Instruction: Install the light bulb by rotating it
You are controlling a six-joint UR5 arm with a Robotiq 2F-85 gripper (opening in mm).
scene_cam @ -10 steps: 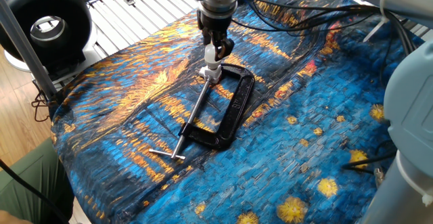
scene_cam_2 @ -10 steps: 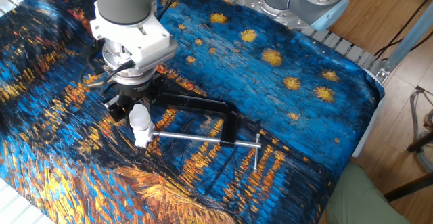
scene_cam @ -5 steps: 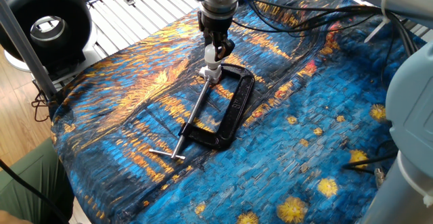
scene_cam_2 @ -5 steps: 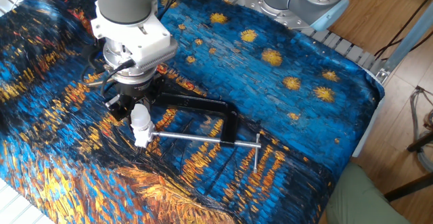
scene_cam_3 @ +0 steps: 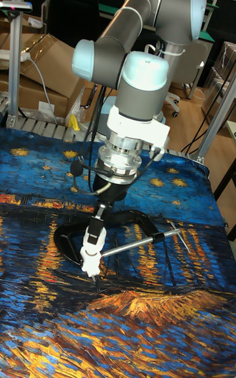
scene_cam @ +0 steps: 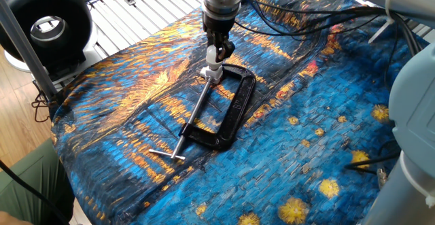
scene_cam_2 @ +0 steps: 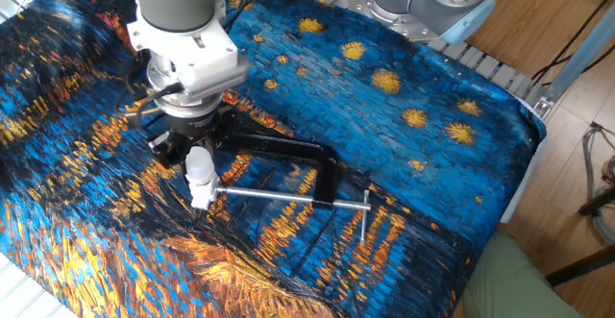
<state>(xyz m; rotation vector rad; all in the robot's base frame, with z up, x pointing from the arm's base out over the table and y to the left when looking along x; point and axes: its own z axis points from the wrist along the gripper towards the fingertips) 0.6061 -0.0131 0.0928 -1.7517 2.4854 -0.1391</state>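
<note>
Almost in: bulb sitting in its holder

Right now the end effector (scene_cam_2: 195,148) is pinching the light bulb (scene_cam_2: 199,167) from above, with its fingers pressed against the bulb's top. The bulb is standing upright on the white holder (scene_cam: 211,73), which is sitting at one end of the black clamp (scene_cam: 231,109) on the painted cloth (scene_cam: 312,150). So picking up and placing are looking done. What is left, I am guessing, is the turning. I cannot tell how far the bulb is screwed in, because the join is too small to see.
</note>
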